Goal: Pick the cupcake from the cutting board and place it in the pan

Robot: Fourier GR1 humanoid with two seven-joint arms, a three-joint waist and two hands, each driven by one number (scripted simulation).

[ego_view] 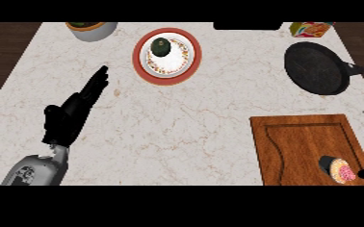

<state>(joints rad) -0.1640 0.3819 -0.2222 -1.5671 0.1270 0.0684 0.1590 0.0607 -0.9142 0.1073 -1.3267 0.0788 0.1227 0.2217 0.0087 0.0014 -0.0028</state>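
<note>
A cupcake [340, 170] with pink frosting and a dark wrapper lies on its side near the lower right corner of the wooden cutting board [305, 144]. The black pan [316, 68] sits on the counter above the board, its handle pointing right. My left hand [74, 108] is at the left of the counter, far from the cupcake, with fingers straight and pointing up and to the right. Only a small dark tip of my right hand shows in the head view, at the right edge beside the cupcake.
A red-rimmed plate [168, 56] holding a dark green round fruit stands at the back centre. A potted plant in a white pot [91, 29] is at the back left. A colourful box [311, 29] sits at the back right, next to a dark object.
</note>
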